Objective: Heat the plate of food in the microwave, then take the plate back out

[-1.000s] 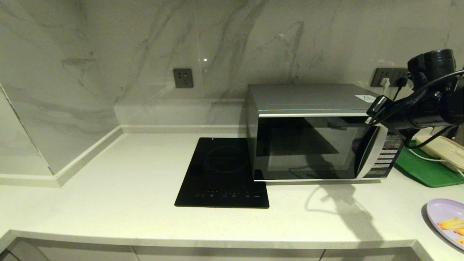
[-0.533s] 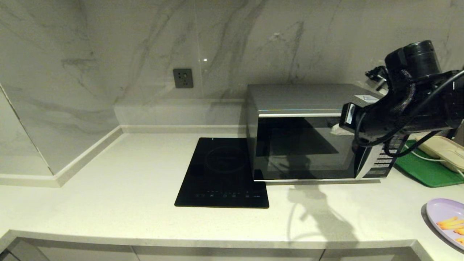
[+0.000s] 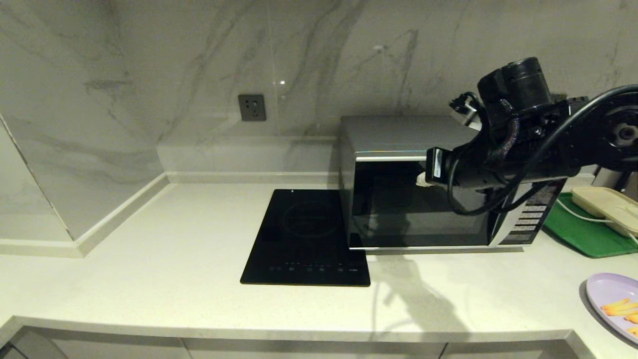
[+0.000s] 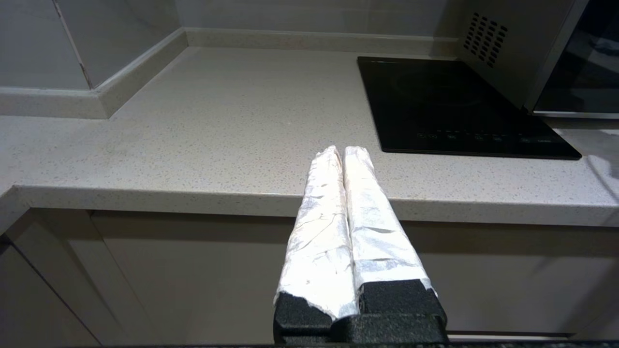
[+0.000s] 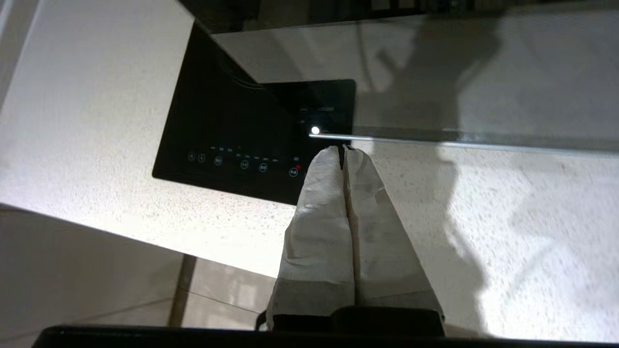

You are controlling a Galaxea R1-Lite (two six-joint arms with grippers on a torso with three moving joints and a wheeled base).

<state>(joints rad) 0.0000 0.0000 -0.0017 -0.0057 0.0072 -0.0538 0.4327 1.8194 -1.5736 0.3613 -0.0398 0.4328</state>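
- Silver boxy microwave point(image 3: 423, 184) with a dark glass door stands shut on the pale countertop point(image 3: 174, 249), beside a flat black cooktop point(image 3: 306, 239).
- Right gripper point(image 3: 421, 179), fingers pressed together, hangs before the door's upper part.
- Lavender oval plate of orange food sticks point(image 3: 615, 304) lies at the counter's right edge.
- Left gripper point(image 4: 341, 154), closed and empty, sits parked at the counter's front edge.

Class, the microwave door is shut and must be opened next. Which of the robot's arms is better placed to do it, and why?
The right. Its shut hand is already raised in front of the microwave door. The left hand, also shut, sits low by the counter edge, away from the microwave.
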